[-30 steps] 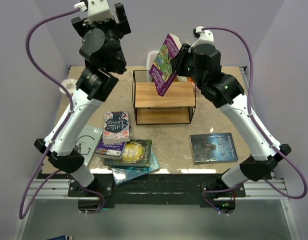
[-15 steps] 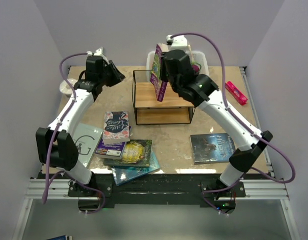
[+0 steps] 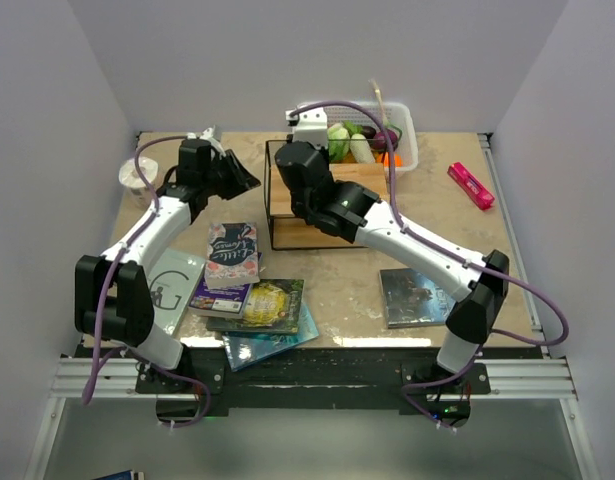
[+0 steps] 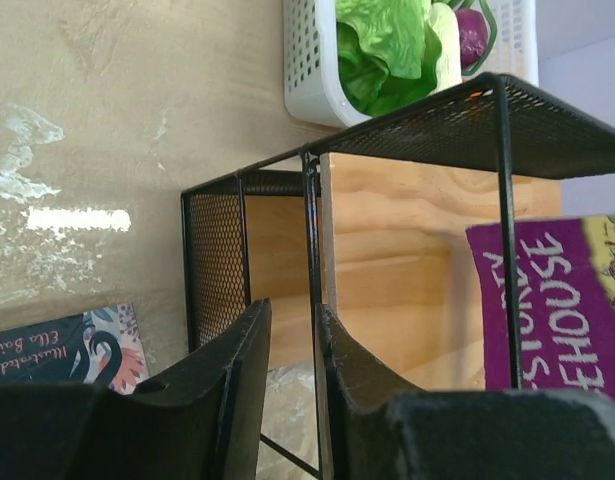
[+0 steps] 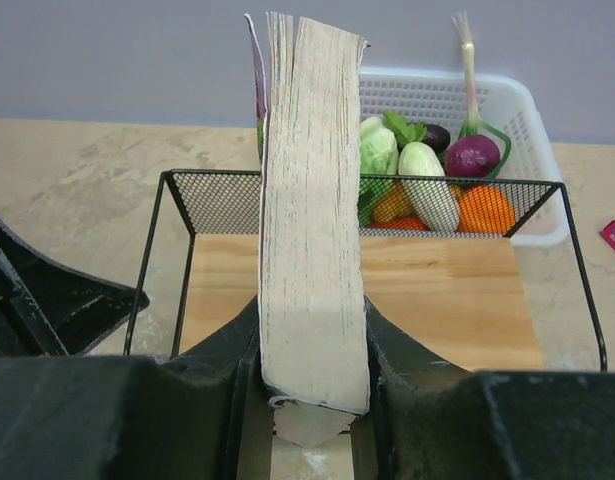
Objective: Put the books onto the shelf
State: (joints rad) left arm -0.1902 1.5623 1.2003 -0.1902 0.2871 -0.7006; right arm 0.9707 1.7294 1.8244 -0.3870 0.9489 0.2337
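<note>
My right gripper is shut on a thick paperback, holding it upright with its cream page edges toward the camera. The book stands over the shelf, low between the wire sides. The left wrist view shows its purple cover inside the shelf. In the top view the right wrist hides this book. My left gripper is at the shelf's left side. Its jaws are drawn close together around a black corner post. More books lie stacked at the front left, and a dark one lies at the front right.
A white basket of vegetables stands right behind the shelf. A pink oblong object lies at the back right. A pale round item sits at the far left edge. The right forearm stretches diagonally across the table's middle.
The right arm swung left and lowered the purple book from above the shelf down into it. The left arm dropped to the shelf's left side and its jaws closed.
</note>
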